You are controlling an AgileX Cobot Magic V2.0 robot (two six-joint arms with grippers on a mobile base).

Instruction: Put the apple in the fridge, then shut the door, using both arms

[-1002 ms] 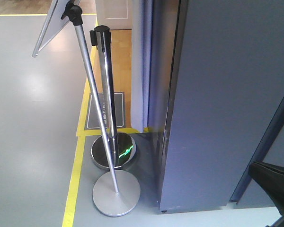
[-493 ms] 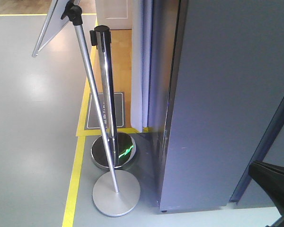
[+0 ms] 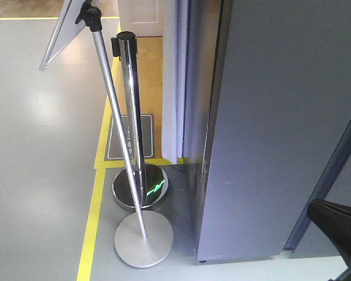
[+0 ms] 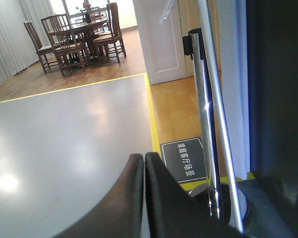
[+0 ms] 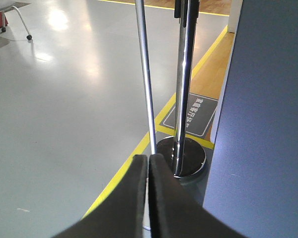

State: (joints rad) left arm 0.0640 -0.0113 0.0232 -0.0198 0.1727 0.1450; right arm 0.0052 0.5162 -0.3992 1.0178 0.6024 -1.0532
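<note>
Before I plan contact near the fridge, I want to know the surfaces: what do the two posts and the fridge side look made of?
The upright post looks like polished chromed metal: mirror reflections. The slanted pole and its disc base seem brushed or satin metal, duller sheen. The fridge side appears a matte grey painted or coated panel; no glare.

One readable sign was present: a dark rectangular floor mat [image 4: 185, 160] with a pale border, lying on the wooden floor just beyond the yellow floor line [image 4: 153, 121] and beside the chrome barrier post [image 4: 204, 114]. It bore a single row of white Chinese characters, legible in the left wrist view as 家庭客厅场景. The same mat [image 5: 191, 115] showed in the right wrist view, its characters seen at an angle, and in the front view [image 3: 130, 137], where the print was too small to read
</note>
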